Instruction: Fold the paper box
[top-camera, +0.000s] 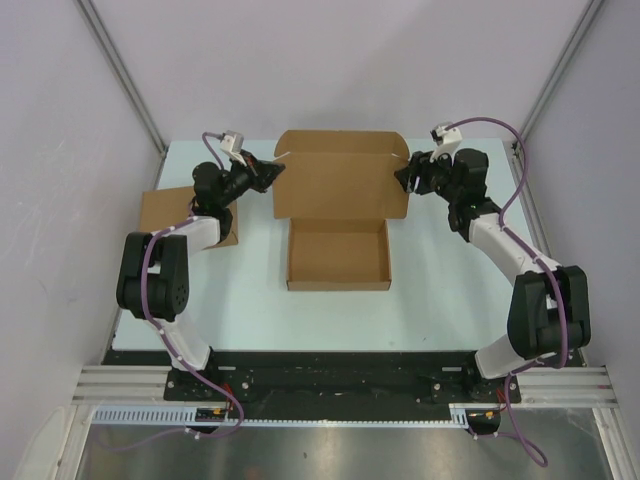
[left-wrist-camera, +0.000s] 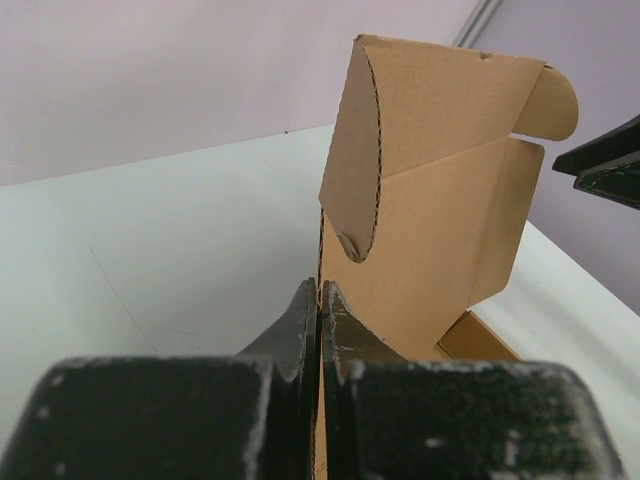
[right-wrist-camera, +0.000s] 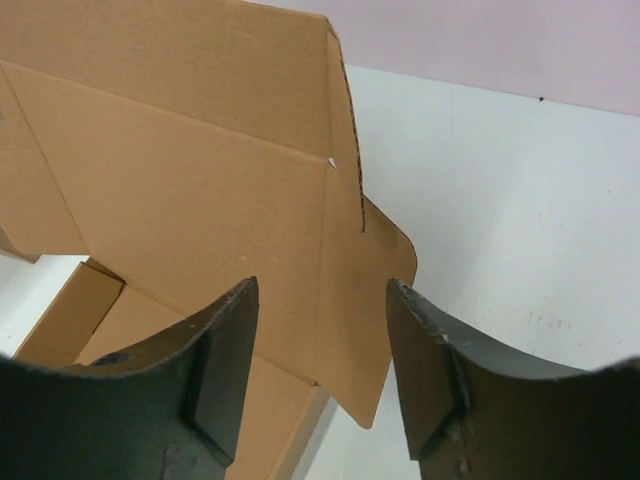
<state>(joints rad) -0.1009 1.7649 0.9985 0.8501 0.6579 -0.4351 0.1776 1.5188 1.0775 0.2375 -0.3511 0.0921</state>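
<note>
The paper box (top-camera: 338, 262) lies mid-table as a shallow brown tray, its lid panel (top-camera: 340, 185) raised at the far side. My left gripper (top-camera: 270, 172) is at the lid's left edge. In the left wrist view that gripper (left-wrist-camera: 320, 292) is shut on the thin cardboard edge of the paper box (left-wrist-camera: 430, 210), whose rounded side flap curls over at the top. My right gripper (top-camera: 404, 178) stands open at the lid's right end. In the right wrist view its fingers (right-wrist-camera: 320, 290) spread wide just short of the lid's rounded right flap (right-wrist-camera: 385, 300), not touching it.
A second plain brown cardboard box (top-camera: 165, 210) sits at the table's left edge, partly under my left arm. The pale table (top-camera: 450, 290) is bounded by white walls and slanted metal posts (top-camera: 120, 70). A black rail (top-camera: 330, 385) runs along the near edge.
</note>
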